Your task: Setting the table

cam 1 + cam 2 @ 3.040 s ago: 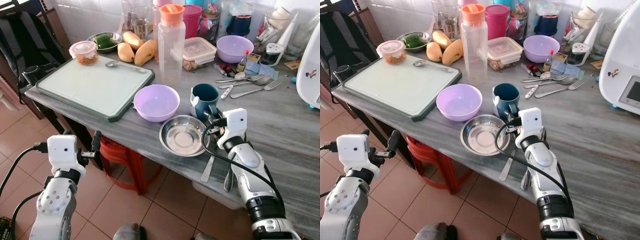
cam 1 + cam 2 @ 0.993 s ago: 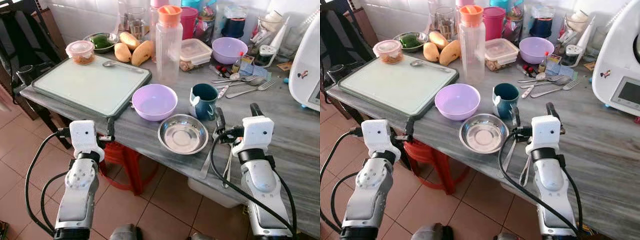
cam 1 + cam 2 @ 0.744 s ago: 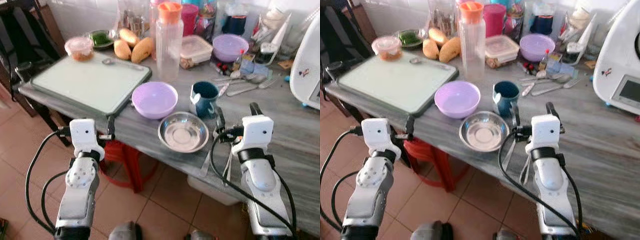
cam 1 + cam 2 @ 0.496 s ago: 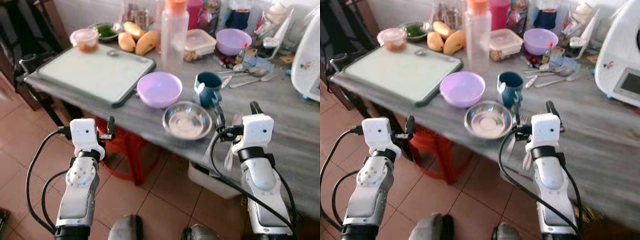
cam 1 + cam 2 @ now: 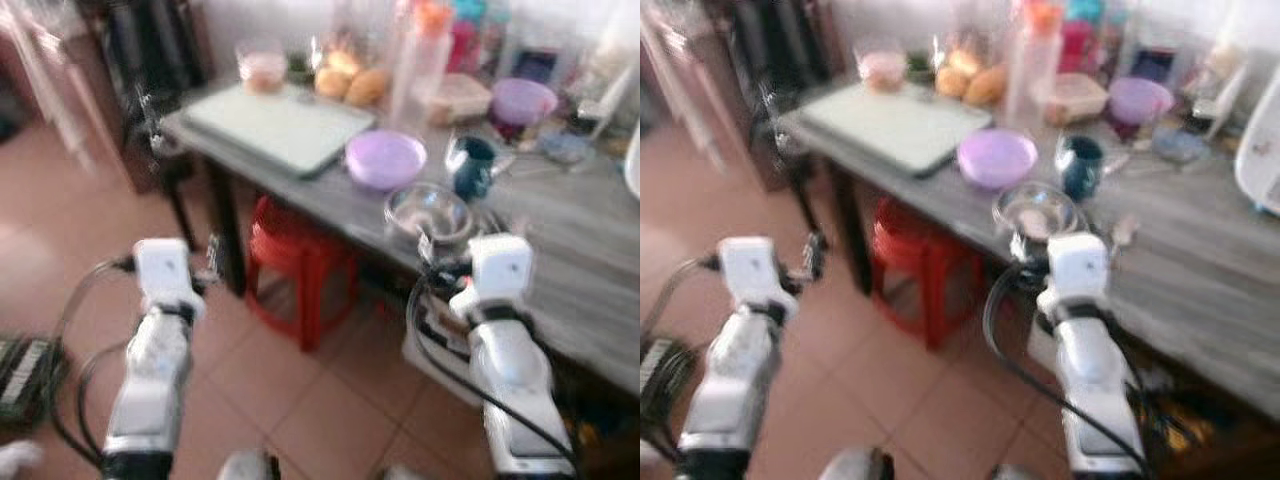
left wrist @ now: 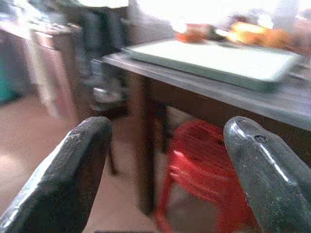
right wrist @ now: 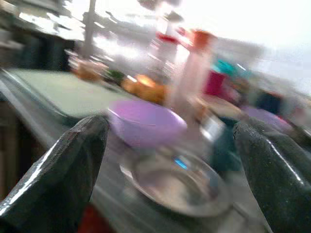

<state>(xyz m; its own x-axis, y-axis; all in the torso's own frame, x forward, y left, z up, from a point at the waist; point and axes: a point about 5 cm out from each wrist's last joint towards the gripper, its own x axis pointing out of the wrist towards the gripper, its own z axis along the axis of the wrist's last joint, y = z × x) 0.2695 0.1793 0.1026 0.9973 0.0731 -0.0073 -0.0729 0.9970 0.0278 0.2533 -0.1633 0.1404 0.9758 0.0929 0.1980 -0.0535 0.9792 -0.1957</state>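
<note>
Frames blurred, likely camera in motion, so detail is limited.

Grey wood-grain worktop [image 5: 590, 270] carries one place setting near its front edge: round shiny steel plate [image 5: 428, 211], lilac plastic bowl [image 5: 385, 159] just beside it toward the back-left, dark teal mug [image 5: 472, 166] just beside the plate toward the back-right. Cutlery by the plate is too smeared to confirm. Pale green rectangular cutting board [image 5: 278, 124] sits at the left end of the worktop. Tall clear bottle with orange cap [image 5: 418, 60], a second lilac bowl [image 5: 518, 100] and mixed containers crowd the back row. Red plastic stool [image 5: 300, 265] stands under the worktop on the tiled floor.

Left end effector [image 6: 165, 179]: fingers spread wide, nothing held, hovering off the worktop over the floor, pointed at the worktop leg and stool.

Right end effector [image 7: 170, 170]: fingers spread wide, nothing held, just short of the front edge, pointed at the steel plate and lilac bowl.

Progress, my read: plate, bowl and mug look grouped as one setting, so that part seems done. Both end effectors are empty and off the worktop. Any further settings, or cutlery check, would be what's left; can't tell from these frames.
</note>
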